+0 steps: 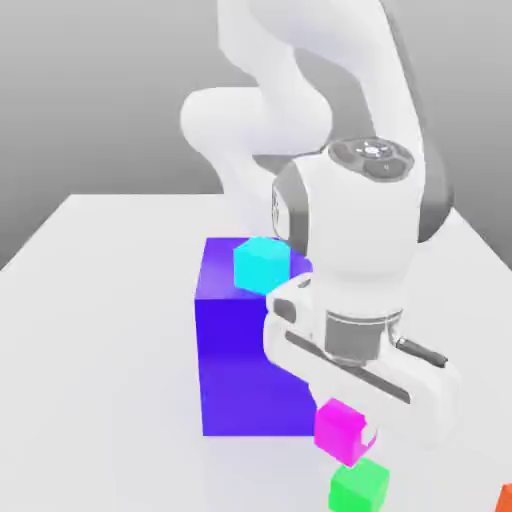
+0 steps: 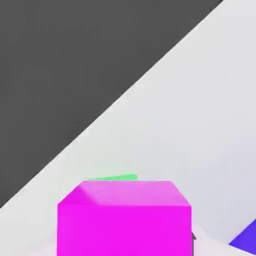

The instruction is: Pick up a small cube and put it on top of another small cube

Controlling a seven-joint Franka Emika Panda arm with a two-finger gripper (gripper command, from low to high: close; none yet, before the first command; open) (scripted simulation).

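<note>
Hand (image 1: 352, 432) clamped on the magenta cube (image 1: 340, 430), carried clear of the tabletop (image 1: 110, 330). Seen in the hand view as a magenta block (image 2: 124, 217) close under the camera, a sliver of green (image 2: 114, 177) peeking past its far edge. Green cube (image 1: 358, 487) resting on the tabletop at about five o'clock from the magenta one in the exterior view, just beside and below it, the two apparently a sliver apart. Big blue block (image 1: 250, 350) at ten o'clock from the hand, a cyan cube (image 1: 262, 264) on top of it. Orange corner (image 1: 505, 497) at three o'clock from the green cube, near the frame edge.

Judged: placing step under way, not yet centred. Best done by sliding over until edges line up square, lowering slowly, letting go only once faces meet flat, then lifting straight up to avoid nudging the stack.
</note>
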